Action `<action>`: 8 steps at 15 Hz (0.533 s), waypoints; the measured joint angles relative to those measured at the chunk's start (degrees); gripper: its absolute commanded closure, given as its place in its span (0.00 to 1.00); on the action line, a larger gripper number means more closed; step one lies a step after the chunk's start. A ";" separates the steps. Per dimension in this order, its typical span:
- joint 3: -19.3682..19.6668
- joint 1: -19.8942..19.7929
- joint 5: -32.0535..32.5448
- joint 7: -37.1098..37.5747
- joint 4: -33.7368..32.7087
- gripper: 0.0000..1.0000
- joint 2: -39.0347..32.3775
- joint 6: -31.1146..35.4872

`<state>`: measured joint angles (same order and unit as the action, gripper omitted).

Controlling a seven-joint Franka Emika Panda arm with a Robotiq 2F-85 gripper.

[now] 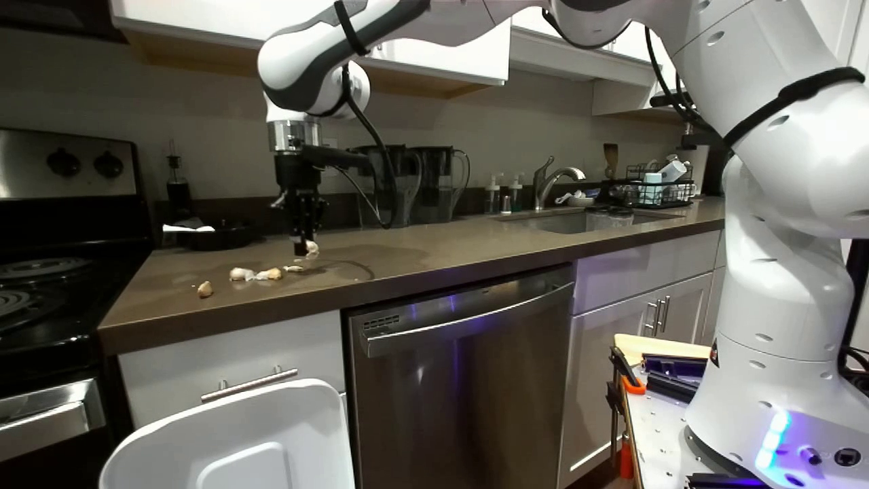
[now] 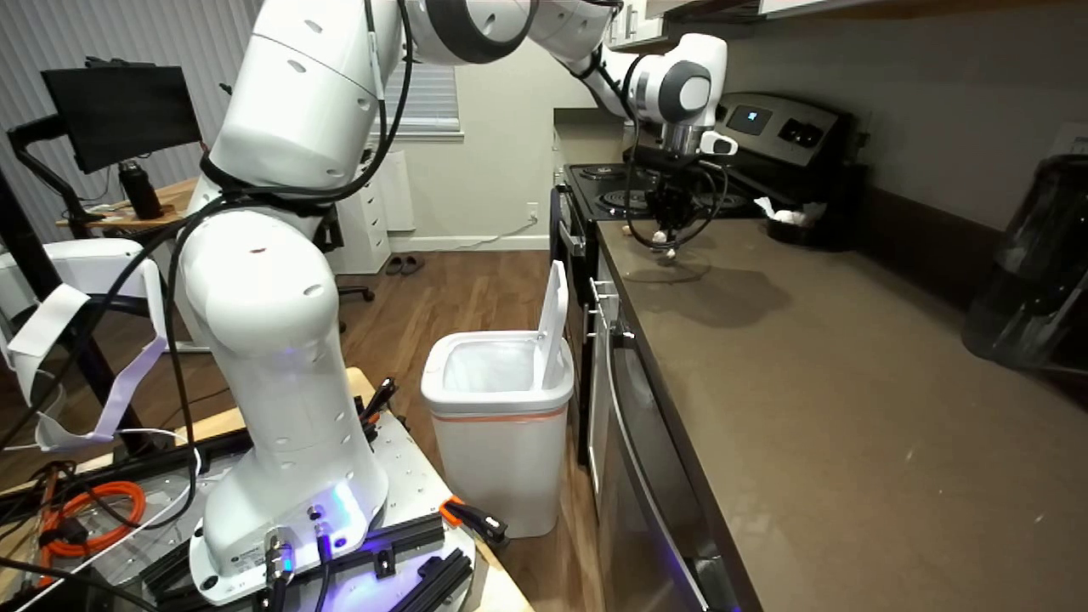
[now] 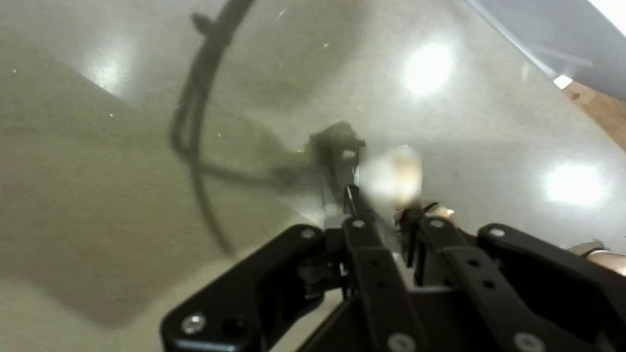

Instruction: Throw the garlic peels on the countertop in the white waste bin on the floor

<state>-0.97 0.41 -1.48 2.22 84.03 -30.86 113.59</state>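
Hand (image 3: 384, 203) pointed down above the surface (image 1: 468, 248), near the stove (image 1: 102, 288), narrow, pinching a pale garlic piece (image 3: 391, 176) at its tips. Piece was blurred in the wrist view; couldn't tell if it was peel only. Garlic peels (image 1: 258, 276), tiny and off-white, lay on the surface near the stove, between two cloves (image 1: 238, 274); a third clove (image 1: 205, 290) sat apart from them, closer to the stove, and a small pale scrap (image 1: 293, 269) lay a bit farther from the stove, near the hand. White waste bin (image 2: 497, 467) stood on the floor (image 2: 476, 285) near the stove, lid (image 2: 554, 314) up and almost upright. Black dish (image 1: 220, 238) with something white (image 1: 187, 228) in it sat on the surface, just beside the stove. Dishwasher (image 1: 468, 387) was under the surface, a white cabinet (image 1: 285, 339) between it and the stove. Two pitchers (image 1: 432, 190) stood farther along from the stove; soap bottles (image 1: 493, 197), faucet (image 1: 557, 178) and sink (image 1: 563, 223) were well apart from it. Arm base (image 1: 767, 394) was well apart from the stove too, the arm (image 1: 787, 149) stretched over toward it.
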 measured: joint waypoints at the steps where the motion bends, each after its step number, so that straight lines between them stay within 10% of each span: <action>1: -0.27 0.02 -0.11 0.00 0.10 0.96 0.38 -0.63; 8: -3.21 2.00 -0.36 -0.02 3.54 0.96 3.33 -1.76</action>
<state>-4.18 2.41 -1.84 2.20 87.57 -27.53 111.84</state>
